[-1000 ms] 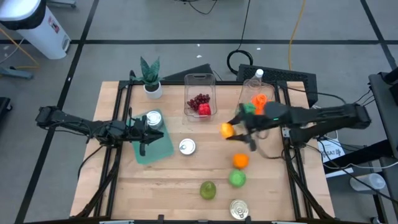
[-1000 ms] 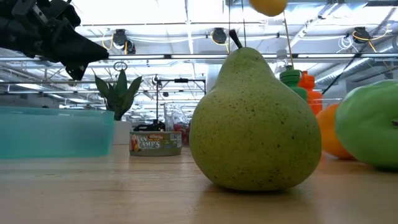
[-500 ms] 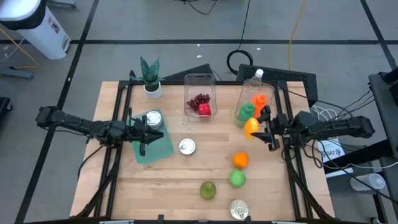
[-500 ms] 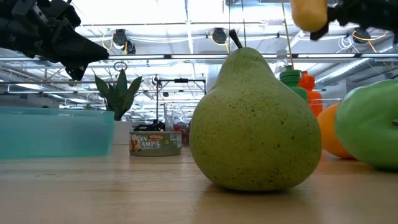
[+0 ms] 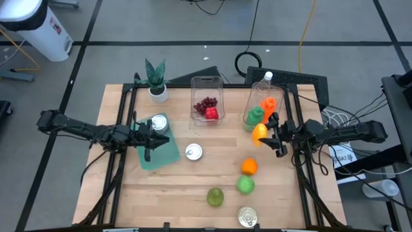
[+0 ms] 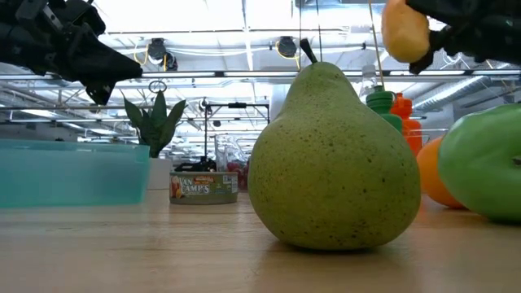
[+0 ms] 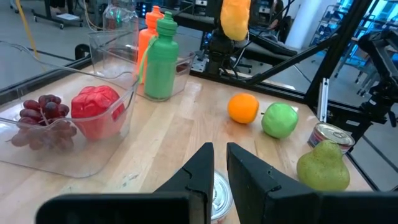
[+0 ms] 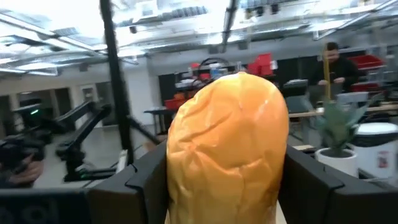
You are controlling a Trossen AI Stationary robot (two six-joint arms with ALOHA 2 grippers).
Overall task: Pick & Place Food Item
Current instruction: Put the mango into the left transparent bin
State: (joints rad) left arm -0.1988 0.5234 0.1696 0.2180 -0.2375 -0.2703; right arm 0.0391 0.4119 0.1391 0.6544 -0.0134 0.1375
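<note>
Two arms: my right jaws point(image 5: 265, 134) grip what looks like a lemon point(image 5: 259, 132), lifted above the tabletop point(image 5: 193, 187) toward three o'clock; my left jaws point(image 5: 153, 137) are clenched, empty, over the teal tray point(image 5: 164, 153).

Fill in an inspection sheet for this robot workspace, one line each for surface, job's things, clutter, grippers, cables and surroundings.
Surface: wooden table on a dark frame.
Job's things: yellow-orange fruit held up off the table, near the bottles; clear bin holds grapes and a red item; teal tray.
Clutter: orange, green apple, pear, three cans, potted plant.
Grippers: right gripper shut on the fruit; left gripper shut, empty, over the tray.
Cables: black coil and a yellow lead on the floor behind the table.
Surroundings: white bin on the floor; a person in the room, in the right wrist view.
</note>
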